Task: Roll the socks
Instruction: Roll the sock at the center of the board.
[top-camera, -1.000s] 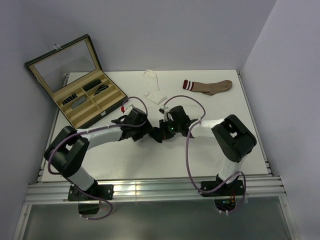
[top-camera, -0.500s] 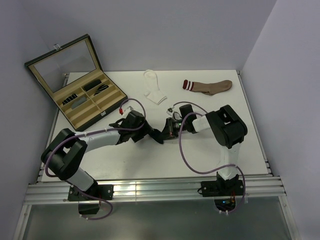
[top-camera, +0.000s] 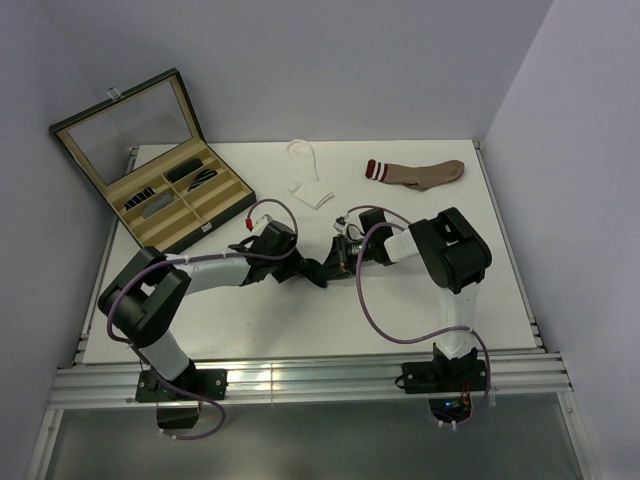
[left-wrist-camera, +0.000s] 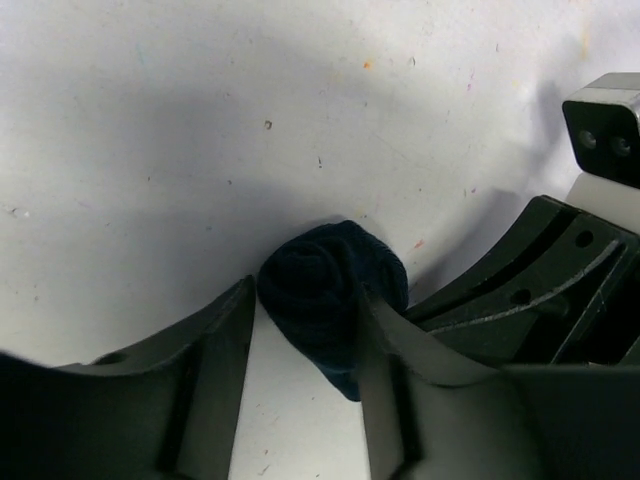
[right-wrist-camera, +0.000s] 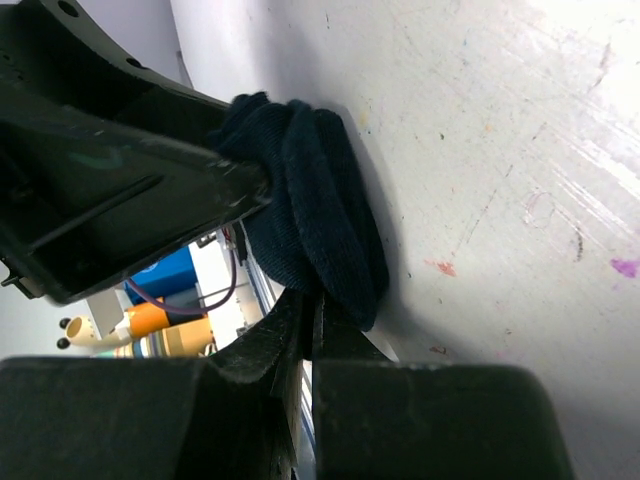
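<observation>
A navy sock (top-camera: 313, 270), wound into a compact roll, lies on the white table between my two grippers. My left gripper (top-camera: 298, 266) reaches in from the left. In the left wrist view the roll (left-wrist-camera: 330, 290) sits between the fingertips of the left gripper (left-wrist-camera: 310, 300), and both fingers are closing around it. My right gripper (top-camera: 335, 262) comes from the right, low to the table. In the right wrist view the right gripper (right-wrist-camera: 312, 300) is shut, with the sock's (right-wrist-camera: 315, 200) loose edge running into its tips. A flat white sock (top-camera: 308, 180) lies further back.
A brown sock with a red-and-white striped cuff (top-camera: 420, 173) lies flat at the back right. An open glasses case (top-camera: 170, 195) with its lid raised stands at the back left. The table's right edge (top-camera: 505, 250) is near the right arm.
The left gripper's jaws have narrowed onto the navy roll and it has shifted slightly right. The right arm's elbow swung back and slightly left while its gripper stayed at the sock.
</observation>
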